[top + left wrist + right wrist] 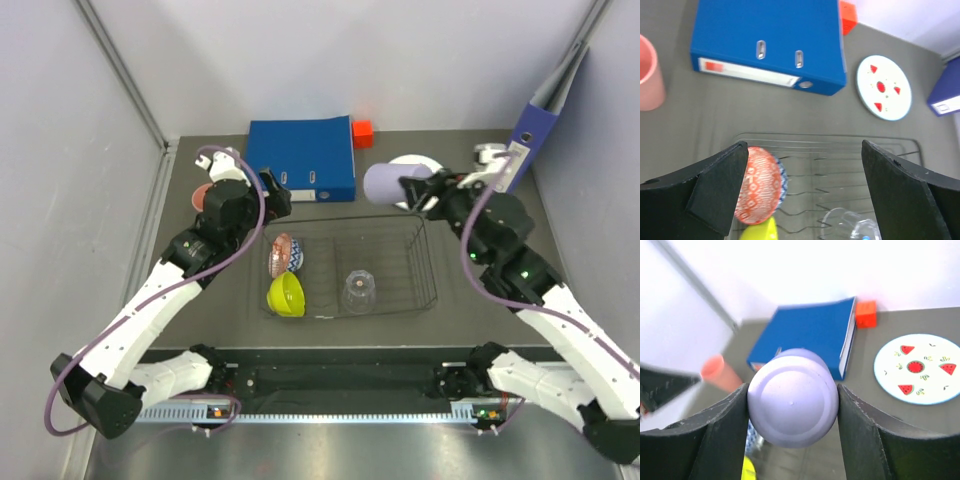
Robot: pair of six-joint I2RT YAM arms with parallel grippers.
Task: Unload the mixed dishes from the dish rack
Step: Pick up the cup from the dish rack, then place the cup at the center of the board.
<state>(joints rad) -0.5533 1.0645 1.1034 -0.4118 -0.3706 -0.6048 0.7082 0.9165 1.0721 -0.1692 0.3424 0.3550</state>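
Observation:
The dark wire dish rack (425,262) sits mid-table and holds the brown-blue patterned bowl (285,253), the lime-yellow bowl (286,294) and the clear tumbler (358,291). My right gripper (408,190) is shut on the lilac cup (384,184), held on its side above the rack's far right corner; its base faces the right wrist view (792,400). My left gripper (272,193) is open and empty above the rack's far left corner, the patterned bowl (759,186) by its left finger. The white plate with red marks (414,164) and the salmon-pink cup (203,193) stand on the table.
A blue binder (302,158) lies behind the rack with a small orange-red cube (362,133) at its right. A second blue binder (535,125) leans on the right wall. Grey walls close in the table on both sides.

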